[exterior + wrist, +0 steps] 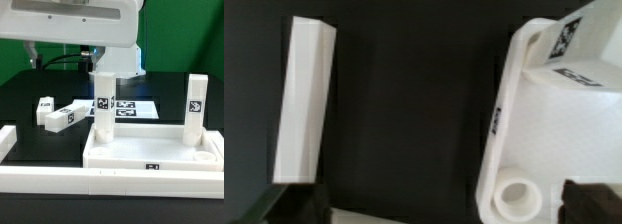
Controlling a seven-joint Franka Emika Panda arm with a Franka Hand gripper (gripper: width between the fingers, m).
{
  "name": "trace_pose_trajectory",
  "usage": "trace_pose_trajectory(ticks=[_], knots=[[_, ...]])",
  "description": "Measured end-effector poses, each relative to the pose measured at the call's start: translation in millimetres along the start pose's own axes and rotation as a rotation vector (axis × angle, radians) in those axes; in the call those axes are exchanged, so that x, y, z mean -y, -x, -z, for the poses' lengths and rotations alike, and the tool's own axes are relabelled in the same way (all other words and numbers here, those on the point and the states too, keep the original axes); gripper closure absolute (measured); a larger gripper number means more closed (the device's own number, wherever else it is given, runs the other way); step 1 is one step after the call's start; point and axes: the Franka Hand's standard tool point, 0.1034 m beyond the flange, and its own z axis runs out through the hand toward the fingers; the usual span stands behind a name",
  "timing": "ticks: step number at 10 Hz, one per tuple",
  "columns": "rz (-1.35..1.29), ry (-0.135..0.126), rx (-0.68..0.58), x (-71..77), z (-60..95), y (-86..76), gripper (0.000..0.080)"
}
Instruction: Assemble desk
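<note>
Tool [438, 212]: your jaws stand wide and empty, with a corner of the desk tray [150, 150] just beside one finger.
Desk tray: on the black tabletop [20, 95], carrying two upright legs [101, 100].
Loose legs [62, 118]: two, lying beside the desk tray.

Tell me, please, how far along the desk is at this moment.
Done: two standing legs are upright on the tabletop. In hand: nothing, the jaws are open and empty. Left: two loose legs lie on the black table, not yet fitted.
</note>
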Motion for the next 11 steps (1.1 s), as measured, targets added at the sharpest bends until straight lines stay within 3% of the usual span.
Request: trace_pose_trajectory(ticks=[1, 3, 4, 7, 8, 9, 10, 11], knots=[[-0.072, -0.046, -0.002, -15.4, -7.0, 7.6, 0.0151], [-0.084, -0.037, -0.027, -27.1, -26.8, 15.3, 0.0151], [-0.081, -0.026, -0.047, -26.8, -30.7, 12.9, 0.0151], [-0.083, -0.028, -0.041, -27.2, -31.5, 13.1, 0.0151], [-0.121, -0.05, -0.003, -37.2, -40.7, 17.7, 0.0151], [-0.233, -0.13, 0.047, -49.0, -56.9, 29.7, 0.0151], [-0.268, -0.144, 0.067, -57.3, -66.9, 37.2, 0.0151], [-0.29, -0.162, 0.074, -56.0, -75.2, 42.3, 0.0151]])
